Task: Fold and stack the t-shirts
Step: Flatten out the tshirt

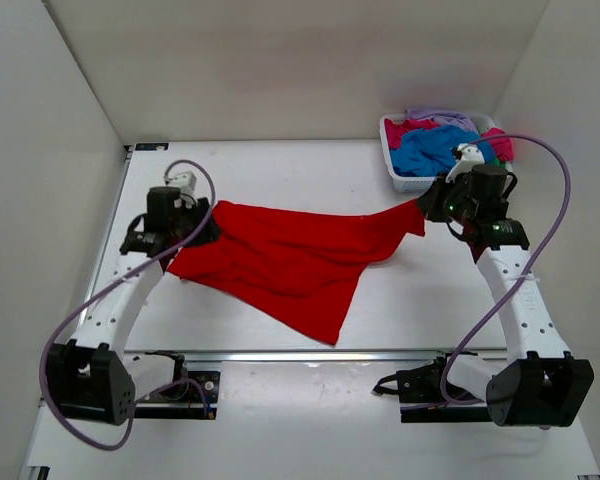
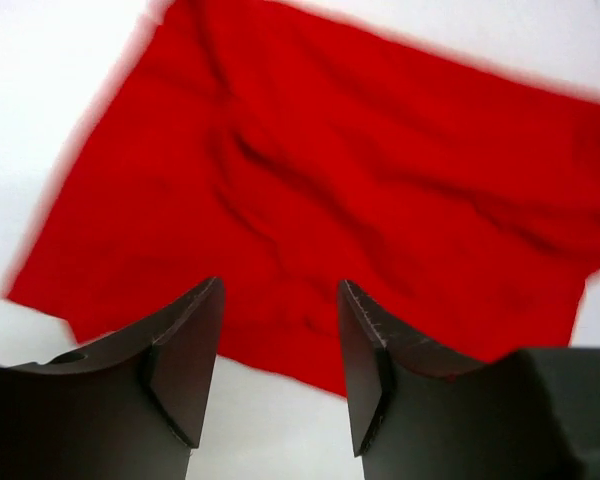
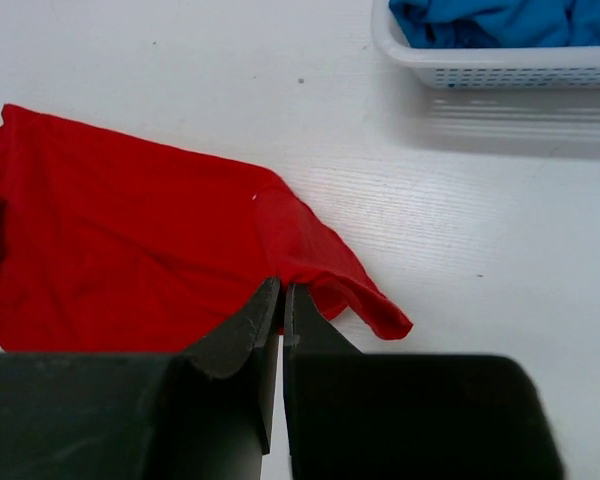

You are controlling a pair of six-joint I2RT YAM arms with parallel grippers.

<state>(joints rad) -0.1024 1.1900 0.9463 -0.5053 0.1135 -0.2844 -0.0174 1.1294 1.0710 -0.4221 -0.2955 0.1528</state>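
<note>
No legible text, label, brand, number or sign in any view. Red t-shirt (image 1: 290, 265), clamped in right pincer (image 3: 282, 288): plain cloth, no print visible. White basket (image 3: 500, 70) on desk beyond right pincer: mesh wall unmarked as far as can be seen.

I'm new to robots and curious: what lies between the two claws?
Only the red shirt, stretched from the left gripper to the right gripper; the overhead view shows it.
</note>
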